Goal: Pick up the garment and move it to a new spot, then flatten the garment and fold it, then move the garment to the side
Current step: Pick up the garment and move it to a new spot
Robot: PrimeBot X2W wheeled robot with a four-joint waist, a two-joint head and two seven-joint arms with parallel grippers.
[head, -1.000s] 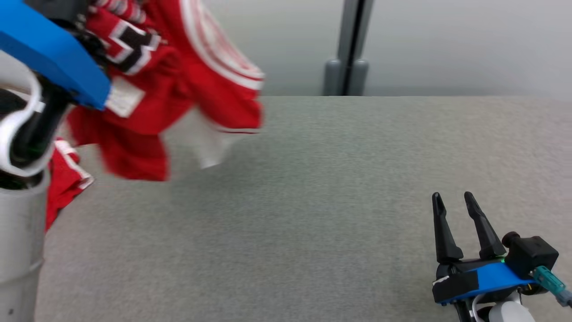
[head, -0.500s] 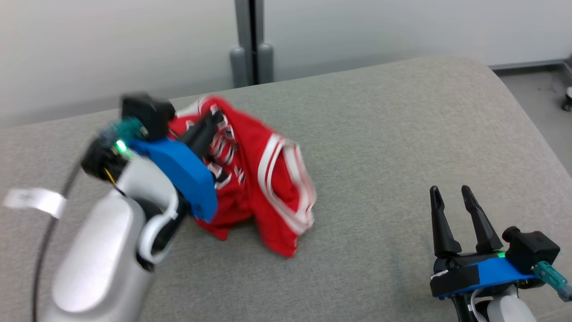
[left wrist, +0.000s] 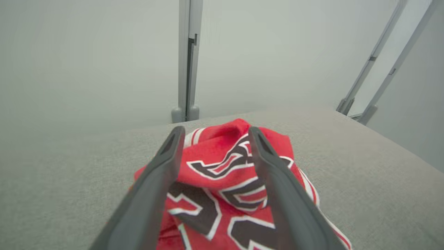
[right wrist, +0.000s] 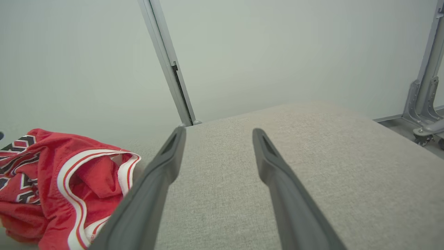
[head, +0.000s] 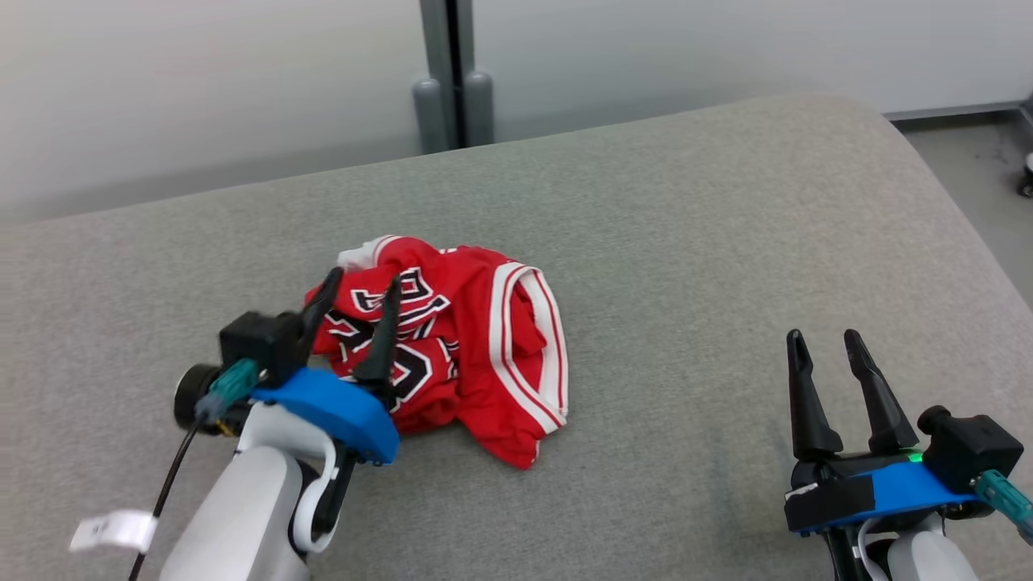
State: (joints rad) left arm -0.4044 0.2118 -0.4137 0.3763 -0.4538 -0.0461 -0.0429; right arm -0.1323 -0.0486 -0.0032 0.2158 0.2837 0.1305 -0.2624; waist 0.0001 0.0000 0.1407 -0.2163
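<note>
the left gripper (head: 362,282) (left wrist: 215,131) has its two dark fingers spread wide, with nothing pinched between them. from the head view they reach over the near left part of the garment (head: 484,347). whether the tips touch the cloth cannot be told. in the left wrist view the garment (left wrist: 222,166) rises between and beyond the two fingers. the right gripper (head: 823,337) (right wrist: 219,131) is equally wide open and empty, well apart from the garment on its right side, above bare surface.

the garment is a red jersey lying in a crumpled heap. it has broad white bands with thin red stripes along a curved opening on the side toward the right gripper, and black characters edged in white across the folds nearest the left gripper. a scrap of white shows at its far edge. in the right wrist view the garment (right wrist: 52,180) sits low at the left, its banded opening gaping.

under the garment is a grey woven surface (head: 686,242) with a rounded far corner to the garment's right. behind the garment a grey post (head: 452,73) stands against a pale wall (head: 202,97), and past the corner lies a strip of grey floor (head: 968,153).
</note>
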